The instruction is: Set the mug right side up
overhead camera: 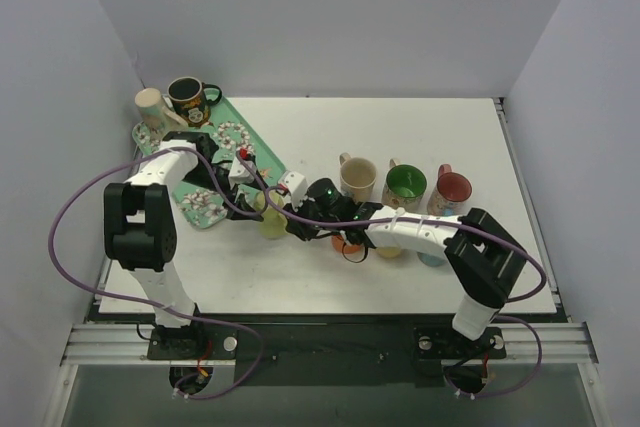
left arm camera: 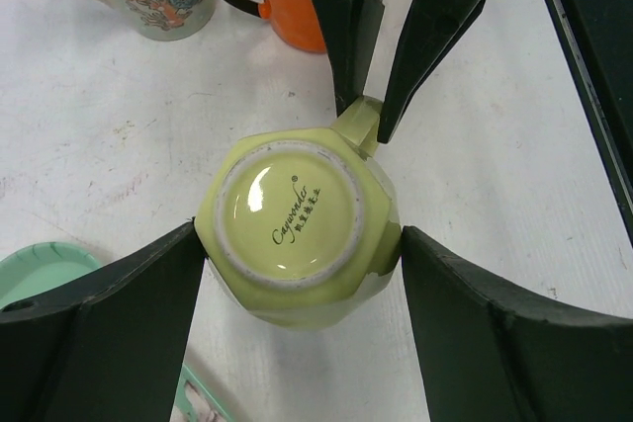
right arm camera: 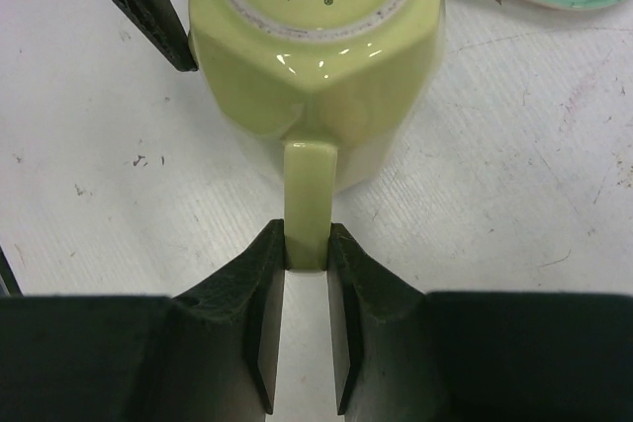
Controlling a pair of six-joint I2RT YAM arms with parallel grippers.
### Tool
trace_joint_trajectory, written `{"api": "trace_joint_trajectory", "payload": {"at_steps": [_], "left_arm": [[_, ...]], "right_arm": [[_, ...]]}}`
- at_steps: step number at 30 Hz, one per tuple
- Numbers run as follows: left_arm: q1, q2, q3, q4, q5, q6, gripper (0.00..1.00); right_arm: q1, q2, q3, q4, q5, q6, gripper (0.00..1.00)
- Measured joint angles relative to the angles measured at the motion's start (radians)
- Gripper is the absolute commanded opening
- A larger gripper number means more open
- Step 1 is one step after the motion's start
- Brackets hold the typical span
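Right claw (right arm camera: 307, 239) pinches handle (right arm camera: 309, 185) of inverted mug (right arm camera: 316, 76); left claw (left arm camera: 301, 239) clasps body.

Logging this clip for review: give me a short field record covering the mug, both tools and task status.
object: pale green ceramic mug
pose: upside down, base up, above white table
left tool: closed against both sides of the mug body
right tool: shut on the handle
task status: mug not yet turned

In the right wrist view the lime mug (right arm camera: 315, 66) runs off the top edge. The orange mug (left arm camera: 287, 7) does too, in the left wrist view.
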Motion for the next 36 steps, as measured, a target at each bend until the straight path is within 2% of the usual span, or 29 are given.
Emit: {"api": "trace_joint_trajectory", "payload": {"at_steps": [2,13,26,29,31,32,35,36], "left_arm": [[0.0,0.003,-0.004,0.008,-0.002,0.008,0.0],[0.002,0.028,-0.034,0.02,-0.003,0.027,0.0],[0.002,0.029,-0.035,0.011,-0.004,0.035,0.0],[0.003,0.032,-0.035,0.01,-0.005,0.035,0.0],[0.003,0.036,-0.035,0.01,-0.004,0.035,0.0],[0.004,0.036,-0.035,0.012,-0.003,0.034,0.0],[0.004,0.036,-0.029,0.016,0.003,0.034,0.0],[0.004,0.036,-0.026,0.016,0.004,0.035,0.0]], "right_arm": [[0.0,0.014,0.0,0.012,0.003,0.0,0.2],[0.005,0.077,-0.024,0.085,0.039,0.008,0.45],[0.005,0.143,-0.027,0.224,0.056,0.073,0.52],[0.005,0.146,-0.032,0.251,0.051,0.084,0.46],[0.005,0.149,-0.031,0.254,0.047,0.089,0.34],[0.005,0.152,-0.031,0.254,0.036,0.095,0.25],[0.009,0.162,-0.013,0.243,0.01,0.105,0.09],[0.01,0.164,-0.006,0.24,0.006,0.103,0.0]]}}
